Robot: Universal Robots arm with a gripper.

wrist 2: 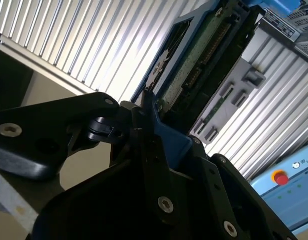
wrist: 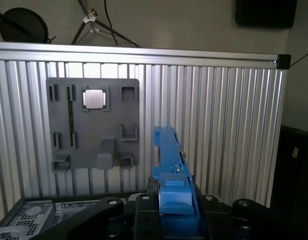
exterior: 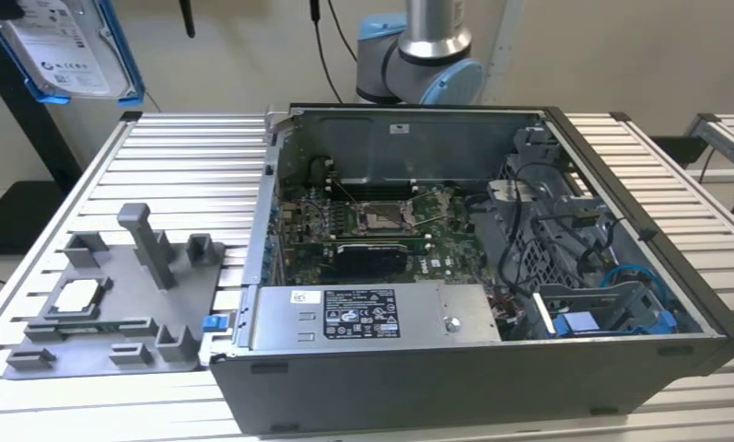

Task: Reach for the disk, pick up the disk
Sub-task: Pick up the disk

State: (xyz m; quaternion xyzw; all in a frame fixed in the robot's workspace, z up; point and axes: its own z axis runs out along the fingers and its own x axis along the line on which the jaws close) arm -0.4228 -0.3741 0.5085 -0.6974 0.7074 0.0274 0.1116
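Jaws sit closed on the disk (wrist 2: 204,57), pinching the blue bracket (wrist 2: 173,141) that frames it, and I can see no gap on either side. In the second wrist view the gripper (wrist 2: 146,119) has that bracket by one end. The disk therefore juts away from me edge-on, with its green board showing. I judge the plastic frame is the chosen hold because it offers a rim to clamp, where the flat metal faces would not. Beyond it are the table (wrist 2: 78,40) slats and a grey fixture (wrist 2: 239,92), well apart from the disk.

In the first wrist view the bracket (wrist: 169,160) rises out of the gripper as a thin blue edge, end-on to the camera. The fixture lies flat on the table with a chip (wrist: 95,98) seated in one pocket, which I take to be there to stop it sliding.

In the exterior view the disk (exterior: 78,46) hangs high at the exterior view's left, label outward and clear of the table. It is well away from the open case (exterior: 465,387), which lies on its side so the insides can be reached from above. I take the pick as done.
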